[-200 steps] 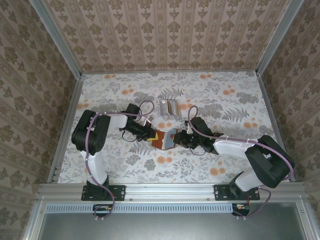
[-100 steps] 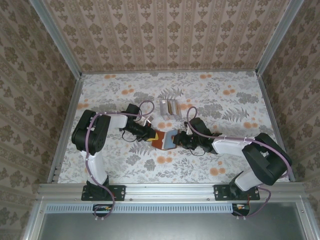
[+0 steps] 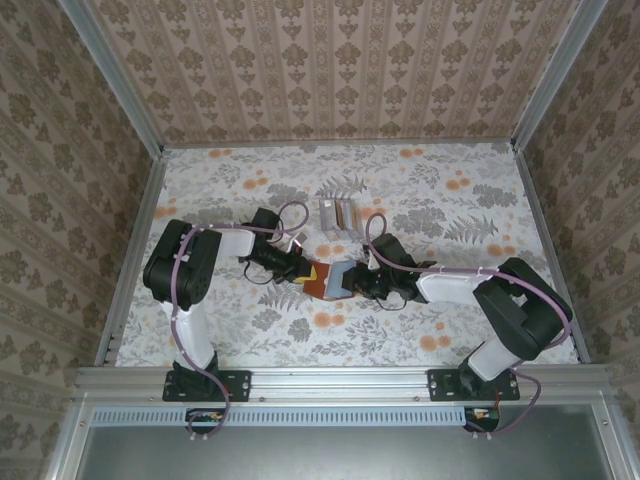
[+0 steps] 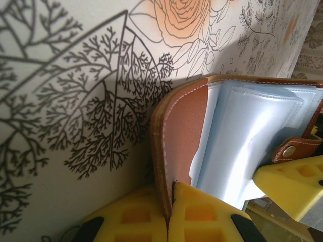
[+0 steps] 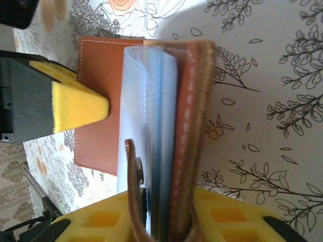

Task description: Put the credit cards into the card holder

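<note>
The reddish-brown card holder (image 3: 322, 281) lies half open on the table between both grippers. My left gripper (image 3: 303, 270) (image 4: 170, 190) is shut on the edge of one leather cover (image 4: 176, 136). Clear plastic sleeves (image 4: 247, 131) fan out beside it. My right gripper (image 3: 352, 282) (image 5: 166, 202) holds the other cover (image 5: 194, 126), the sleeves (image 5: 139, 111) and the snap tab (image 5: 132, 166) between its yellow pads, with a little slack among them. A light blue layer (image 5: 164, 126) sits among the sleeves. Pale and tan credit cards (image 3: 338, 215) lie grouped further back.
The floral table (image 3: 420, 190) is walled on three sides, with metal rails (image 3: 130, 250) at its edges. Bare table runs behind the cards and at both sides. The left gripper's yellow finger (image 5: 75, 103) presses on the flat cover in the right wrist view.
My right gripper has moved down slightly with its side of the card holder. Its jaws have eased slightly apart. The left gripper has stayed in place.
</note>
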You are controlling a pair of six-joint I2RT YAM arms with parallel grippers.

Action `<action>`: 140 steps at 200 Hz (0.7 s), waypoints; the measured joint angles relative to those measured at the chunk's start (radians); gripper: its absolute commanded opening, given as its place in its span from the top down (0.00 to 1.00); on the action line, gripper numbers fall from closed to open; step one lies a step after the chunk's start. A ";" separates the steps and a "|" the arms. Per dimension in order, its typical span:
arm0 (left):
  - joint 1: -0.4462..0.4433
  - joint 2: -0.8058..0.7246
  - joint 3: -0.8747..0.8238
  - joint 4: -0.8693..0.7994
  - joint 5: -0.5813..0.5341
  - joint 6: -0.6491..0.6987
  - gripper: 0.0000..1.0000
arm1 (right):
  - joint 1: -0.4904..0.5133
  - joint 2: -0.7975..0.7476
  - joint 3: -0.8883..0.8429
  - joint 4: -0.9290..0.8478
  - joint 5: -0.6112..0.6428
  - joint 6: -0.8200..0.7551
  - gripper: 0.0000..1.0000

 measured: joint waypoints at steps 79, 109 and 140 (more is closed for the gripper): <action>0.000 0.000 0.000 0.000 0.000 0.000 1.00 | 0.014 0.064 0.076 -0.092 0.017 -0.030 0.60; 0.000 0.000 0.000 0.000 0.000 0.000 0.94 | 0.026 0.103 0.121 -0.117 0.016 -0.050 0.60; 0.000 0.000 0.000 0.002 0.006 0.001 0.88 | 0.030 0.123 0.148 -0.123 0.014 -0.063 0.48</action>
